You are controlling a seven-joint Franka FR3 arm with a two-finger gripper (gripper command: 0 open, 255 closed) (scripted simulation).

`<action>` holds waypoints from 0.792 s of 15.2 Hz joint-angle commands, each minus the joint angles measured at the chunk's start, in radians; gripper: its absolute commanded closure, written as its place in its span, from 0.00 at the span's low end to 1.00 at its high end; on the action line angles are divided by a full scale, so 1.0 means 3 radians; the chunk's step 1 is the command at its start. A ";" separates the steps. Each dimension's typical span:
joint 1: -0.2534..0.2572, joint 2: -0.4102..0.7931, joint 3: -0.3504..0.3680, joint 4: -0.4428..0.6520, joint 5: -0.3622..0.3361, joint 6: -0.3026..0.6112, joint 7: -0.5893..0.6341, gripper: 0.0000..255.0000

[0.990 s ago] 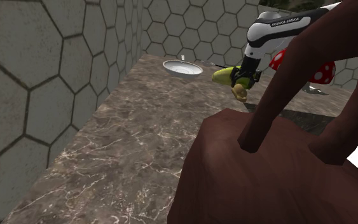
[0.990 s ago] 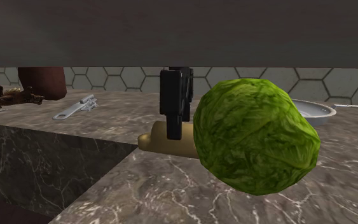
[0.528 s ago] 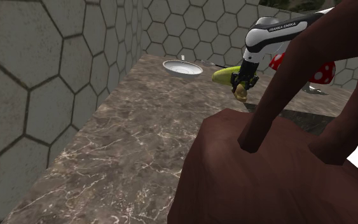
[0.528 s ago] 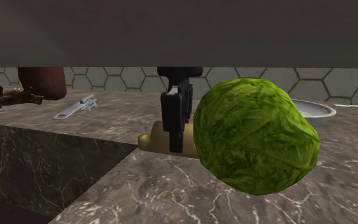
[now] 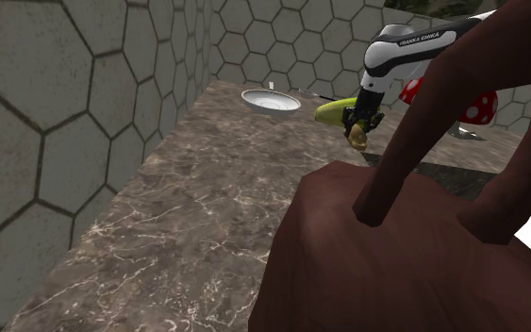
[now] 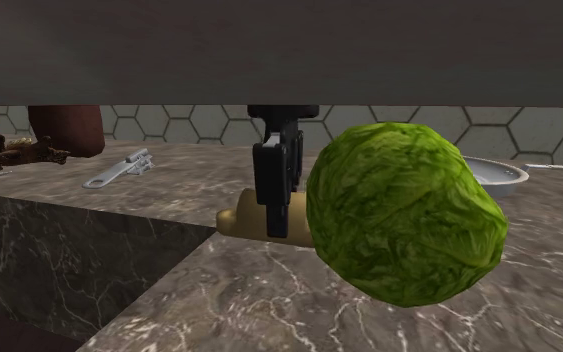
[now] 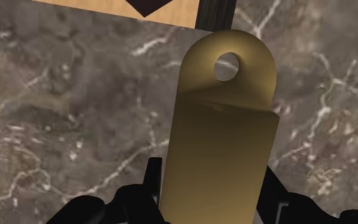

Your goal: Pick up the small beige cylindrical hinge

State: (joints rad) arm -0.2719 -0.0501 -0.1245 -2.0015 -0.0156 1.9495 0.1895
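- Pinching the beige hinge (image 7: 225,133) across its narrow width, the end effector (image 7: 209,194) has one black finger pressed to each long edge. The hinge's long axis runs straight out from between the fingers and ends in a rounded tab with a hole.
- Seen from the second exterior view, the end effector comes down from above. The hinge lies low and level along the edge of the marble desk (image 6: 169,200), and I cannot tell whether it has left the surface.
- A head of lettuce (image 6: 404,215) sits just beside the end effector on the second exterior view's right and hides that end of the hinge. It is the closest thing, so I judge a straight lift safer than any sideways move that way.
- Beyond the hinge's rounded tip, the wrist view shows a pale wooden edge (image 7: 95,9) on the desk.
- Farther off, a grey wrench (image 6: 119,168) lies well apart towards the second exterior view's left, and a pale bowl (image 6: 499,172) stands behind the lettuce.
- Nothing stands above the end effector, so the way up looks open.
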 commanded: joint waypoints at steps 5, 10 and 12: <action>0.0003 -0.0039 0.0003 0.0201 -0.0004 -0.0241 0.0003 1.00; 0.0004 -0.0057 0.0005 0.0405 -0.0005 -0.0463 0.0002 1.00; 0.0004 -0.0059 0.0006 0.0492 -0.0005 -0.0552 0.0002 1.00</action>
State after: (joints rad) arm -0.2700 -0.0701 -0.1220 -1.8704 -0.0172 1.7981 0.1921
